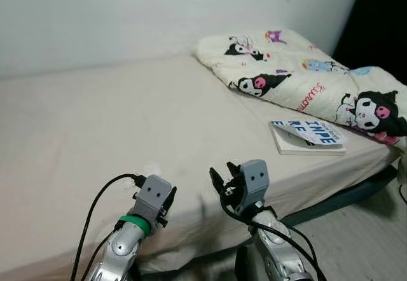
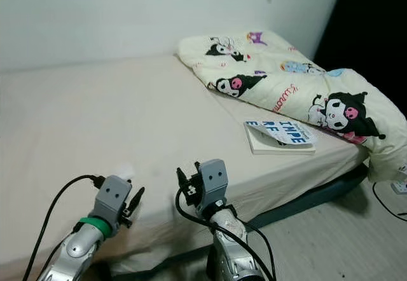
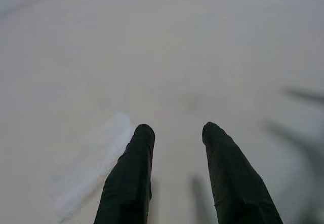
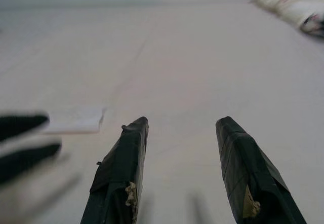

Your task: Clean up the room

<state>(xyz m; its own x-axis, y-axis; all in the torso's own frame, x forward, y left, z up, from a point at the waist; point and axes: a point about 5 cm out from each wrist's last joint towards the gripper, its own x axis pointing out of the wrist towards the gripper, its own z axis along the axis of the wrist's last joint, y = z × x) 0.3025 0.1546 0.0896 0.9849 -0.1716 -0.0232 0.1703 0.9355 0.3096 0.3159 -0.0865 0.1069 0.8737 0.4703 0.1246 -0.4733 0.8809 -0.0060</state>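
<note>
Looking down at the near edge of the bed [image 1: 127, 122], we've got both arms raised over the beige sheet, side by side. Our left gripper [image 3: 174, 133] hangs low over the mattress with its two black fingers [image 3: 129, 176] spread apart and nothing between them — just beside them lies a small white scrap of paper or tissue [image 3: 93, 171], flat on the sheet, and it isn't touching either finger as far as we can tell. The same scrap [image 4: 76, 120] shows in the right wrist view, off to the side of the right gripper [image 4: 182, 127], whose fingers are also parted and empty, pointing across the bare sheet toward the far wall. In the head views the scrap is a faint pale patch [image 1: 151, 168] right in front of the left gripper [image 1: 170, 198], while the right gripper [image 1: 219, 182] sits near it on the other side, a bit higher. Further along the bed, well apart from both arms, a book [image 1: 308, 138] with big blue letters on the cover lies flat near the mattress edge, and just behind it there's a cream blanket [image 1: 299, 77] printed with black-and-pink cartoon characters, bunched up toward the head of the bed and drooping over the side. Pale wooden floor [image 1: 356, 236] shows beside the bed — and black cables trail off both wrists.
</note>
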